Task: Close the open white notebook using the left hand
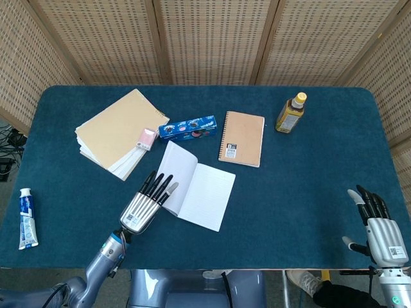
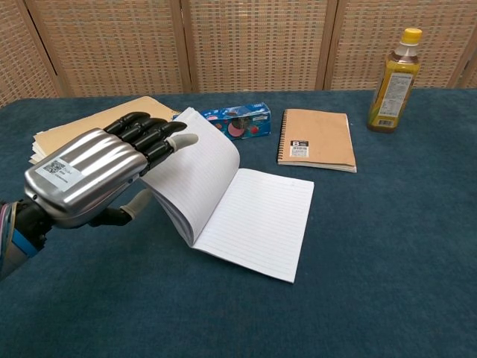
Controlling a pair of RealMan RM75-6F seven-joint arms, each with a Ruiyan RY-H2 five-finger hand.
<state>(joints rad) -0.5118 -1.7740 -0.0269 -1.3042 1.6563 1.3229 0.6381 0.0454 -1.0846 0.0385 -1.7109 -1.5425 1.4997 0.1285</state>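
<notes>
The white notebook [image 1: 204, 192] lies at the middle of the blue table, half open. Its right page [image 2: 257, 224] rests flat, while the left half [image 2: 195, 173] stands tilted up towards the spine. My left hand [image 1: 146, 202] is over the inner side of that raised half, fingers [image 2: 145, 134] stretched out along it and thumb below; it grips nothing. In the chest view the left hand [image 2: 93, 177] fills the left foreground. My right hand [image 1: 376, 221] hovers at the table's front right corner, fingers spread, far from the notebook.
Behind the notebook lie a blue Oreo box [image 1: 187, 128], a pink eraser [image 1: 147, 138] and a stack of tan papers [image 1: 115, 131]. A brown spiral notebook [image 1: 242, 138] and a yellow bottle [image 1: 291, 112] stand further right. A toothpaste tube [image 1: 26, 218] lies front left.
</notes>
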